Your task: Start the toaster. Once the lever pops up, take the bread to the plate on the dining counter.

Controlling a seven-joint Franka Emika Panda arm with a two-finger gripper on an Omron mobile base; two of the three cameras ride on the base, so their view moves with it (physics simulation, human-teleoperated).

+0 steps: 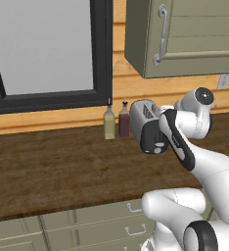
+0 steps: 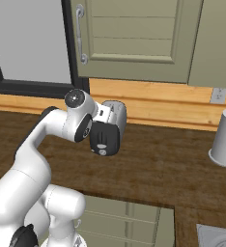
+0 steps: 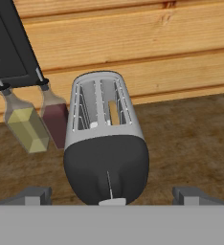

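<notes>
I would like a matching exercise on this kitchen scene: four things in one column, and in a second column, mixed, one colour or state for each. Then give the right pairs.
Things:
1. toaster
2. left bottle
3. right bottle
4. gripper

Colour or state:
A. dark red content
B. open, one finger tip on each side of the black end face
C. yellowish content
D. silver slotted top, something tan in one slot

Pairs: 1-D, 2-C, 3-A, 4-B
</notes>
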